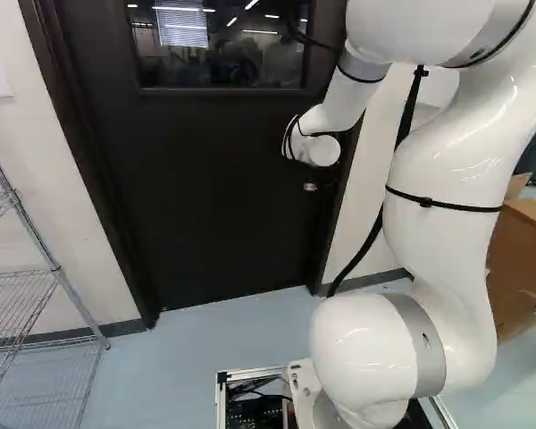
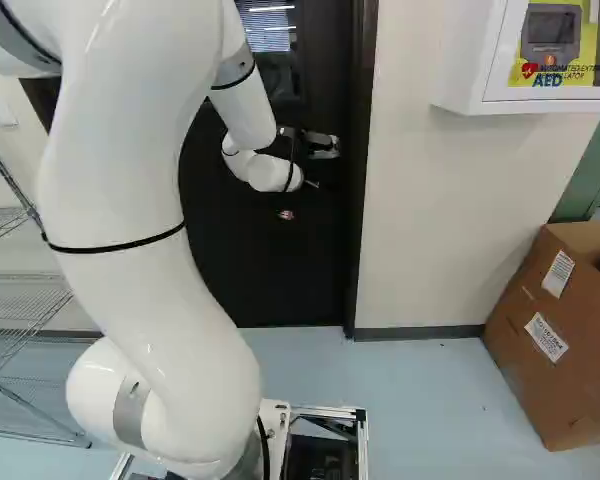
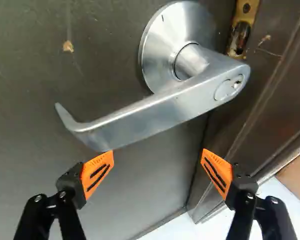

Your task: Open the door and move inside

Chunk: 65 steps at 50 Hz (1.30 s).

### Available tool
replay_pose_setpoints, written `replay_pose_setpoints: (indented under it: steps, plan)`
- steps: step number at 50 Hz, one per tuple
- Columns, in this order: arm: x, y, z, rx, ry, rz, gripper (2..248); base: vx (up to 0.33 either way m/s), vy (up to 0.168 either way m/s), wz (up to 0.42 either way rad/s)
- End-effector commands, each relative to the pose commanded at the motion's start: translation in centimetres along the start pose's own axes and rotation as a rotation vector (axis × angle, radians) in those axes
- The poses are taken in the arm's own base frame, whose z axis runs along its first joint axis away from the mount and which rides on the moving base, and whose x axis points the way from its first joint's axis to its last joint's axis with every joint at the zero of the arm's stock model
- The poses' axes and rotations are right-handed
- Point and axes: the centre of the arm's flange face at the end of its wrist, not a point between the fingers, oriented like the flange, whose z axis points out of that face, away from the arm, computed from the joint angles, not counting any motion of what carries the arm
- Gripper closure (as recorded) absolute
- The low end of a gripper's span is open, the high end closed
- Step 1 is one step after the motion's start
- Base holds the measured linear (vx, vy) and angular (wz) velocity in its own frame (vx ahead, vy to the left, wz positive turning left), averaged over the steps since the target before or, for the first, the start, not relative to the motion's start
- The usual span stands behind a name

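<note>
The door (image 1: pixel 223 188) stands ahead of you, seemingly shut in its dark frame (image 2: pixel 360 220), with the arm reaching toward it. Your gripper (image 2: pixel 318 146) is at the metal lever (image 3: pixel 152 115), its fingers spread wide and gripping nothing. In the wrist view, you see the lever crossing just ahead of the orange pads (image 3: pixel 97 172); one tip lies right by its lower edge, though you can't tell whether they touch. A brass plate (image 3: pixel 243 27) sits beside the lever's round base.
</note>
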Motion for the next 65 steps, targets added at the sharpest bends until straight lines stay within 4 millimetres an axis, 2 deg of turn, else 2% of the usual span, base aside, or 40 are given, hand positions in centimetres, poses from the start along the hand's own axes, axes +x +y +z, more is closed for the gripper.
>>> replay_pose_setpoints:
  steps: [65]
  plan:
    - [3.2,-4.3,11.7,0.039,0.064,0.001,3,0.0,0.0,0.0]
